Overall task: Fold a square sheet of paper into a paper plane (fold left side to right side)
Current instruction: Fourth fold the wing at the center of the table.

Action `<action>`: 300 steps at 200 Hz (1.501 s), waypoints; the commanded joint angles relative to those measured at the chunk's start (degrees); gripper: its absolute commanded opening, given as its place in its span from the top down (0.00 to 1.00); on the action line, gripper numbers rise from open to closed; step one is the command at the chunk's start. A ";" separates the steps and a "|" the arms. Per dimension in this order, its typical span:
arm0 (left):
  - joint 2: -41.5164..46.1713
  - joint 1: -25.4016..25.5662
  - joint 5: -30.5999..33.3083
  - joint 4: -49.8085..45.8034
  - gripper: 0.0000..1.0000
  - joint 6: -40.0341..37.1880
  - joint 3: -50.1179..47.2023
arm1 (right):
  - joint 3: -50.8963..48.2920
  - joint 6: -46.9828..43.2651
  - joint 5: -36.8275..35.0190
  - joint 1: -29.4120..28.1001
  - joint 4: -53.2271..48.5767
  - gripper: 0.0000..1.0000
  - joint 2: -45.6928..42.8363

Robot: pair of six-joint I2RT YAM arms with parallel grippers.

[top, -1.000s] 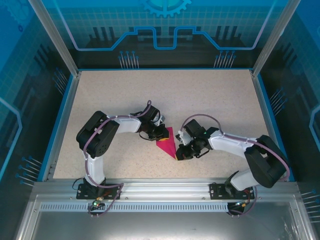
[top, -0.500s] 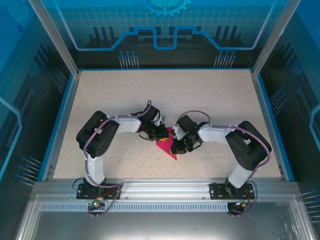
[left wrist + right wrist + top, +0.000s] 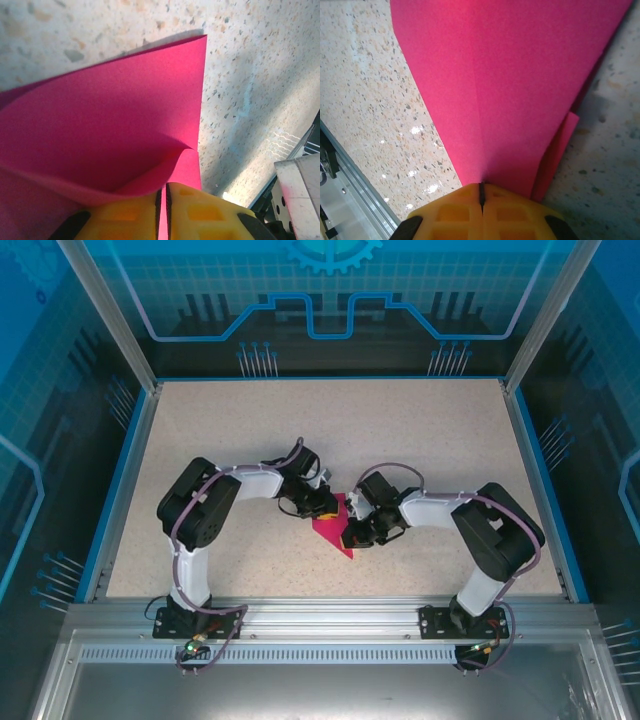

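Left gripper (image 3: 163, 190): slightly open on the paper (image 3: 336, 527). We note a pink sliver between its yellow pads (image 3: 125, 217) and a loose flap curling up just ahead of them.

Paper: lies mid-tabletop between the two arms, partly folded into a narrow wedge with its tip toward the near edge.

Right gripper (image 3: 481, 187): clamped on the paper, at its right side. A faint crease runs away from the grip, and a second layer peeks out underneath on the right.

Handling (our judgement): very light, thin and limp. It bows rather than holding shape, keeps any crease, and could tear if the arms pull apart. We would hold it at edges or corners with a shallow pinch and press folds flat against the surface.

Tabletop (image 3: 420, 430): speckled beige, matte, flat.

Room: a wide stretch lies far of the paper and to both sides. There is less on the near side, toward the rail (image 3: 330, 625).
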State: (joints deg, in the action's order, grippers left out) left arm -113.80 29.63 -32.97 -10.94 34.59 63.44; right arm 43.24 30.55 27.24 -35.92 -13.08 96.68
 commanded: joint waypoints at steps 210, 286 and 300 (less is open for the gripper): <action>4.55 -15.16 7.88 -1.70 0.84 -10.04 3.62 | -5.62 1.55 -2.11 -0.18 -4.28 1.00 1.25; 16.30 -2.28 -3.02 13.65 0.86 0.50 -15.61 | -5.19 1.74 -2.83 -0.18 -3.96 1.00 2.41; 14.76 0.47 -3.28 14.28 0.86 0.97 -15.42 | -5.02 1.71 -2.86 -0.13 -4.06 1.00 2.45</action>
State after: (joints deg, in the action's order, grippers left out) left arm -97.27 26.63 -32.25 -1.83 31.99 48.75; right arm 40.42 31.88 27.83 -35.83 -7.57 95.72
